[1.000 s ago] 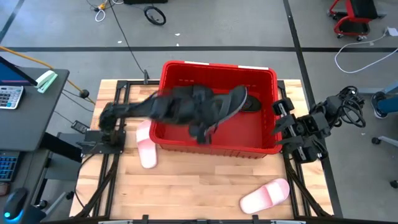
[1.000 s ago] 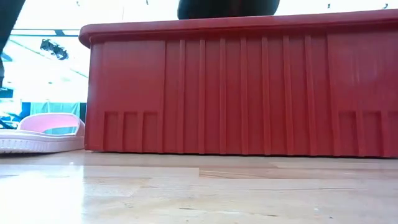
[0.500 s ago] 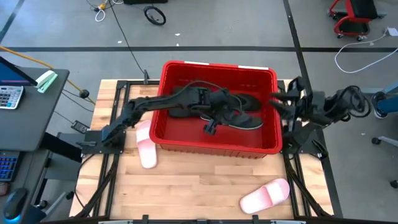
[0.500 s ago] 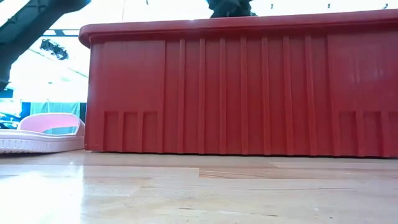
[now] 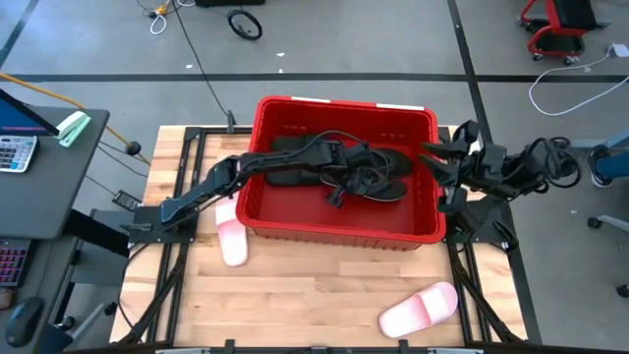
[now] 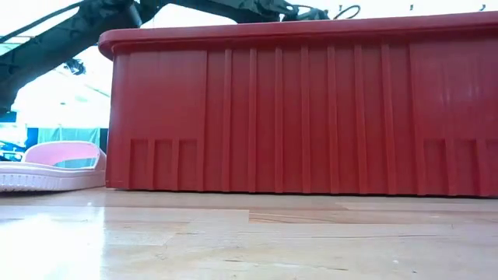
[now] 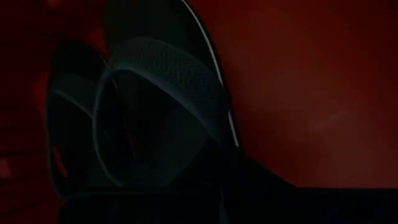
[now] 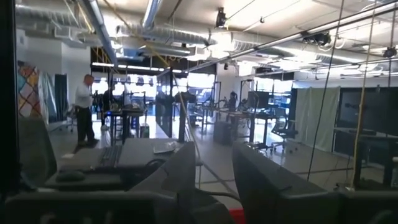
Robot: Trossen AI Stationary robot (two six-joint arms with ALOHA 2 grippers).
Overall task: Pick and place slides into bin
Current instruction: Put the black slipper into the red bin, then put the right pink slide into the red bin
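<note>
Left gripper: the left gripper [image 5: 346, 187] is down inside the bin [image 5: 339, 232], right over a black sandal [image 7: 158, 112] — whether its fingers grip it or have let go, I cannot tell.
Black sandals: they lie together on the bin floor [image 5: 378, 182], so this looks like the drop-off.
Pink sandals: one [image 5: 231, 236] lies on the table just beside the bin's left wall, the other [image 5: 421, 307] well apart near the front edge — both not yet picked.
Right gripper: the right gripper [image 5: 439, 162] waits at the bin's right rim, raised, fingers parted.

Overhead light is even, the left wrist view is very dim, and bright backlight glares behind the bin [image 6: 311, 109].
</note>
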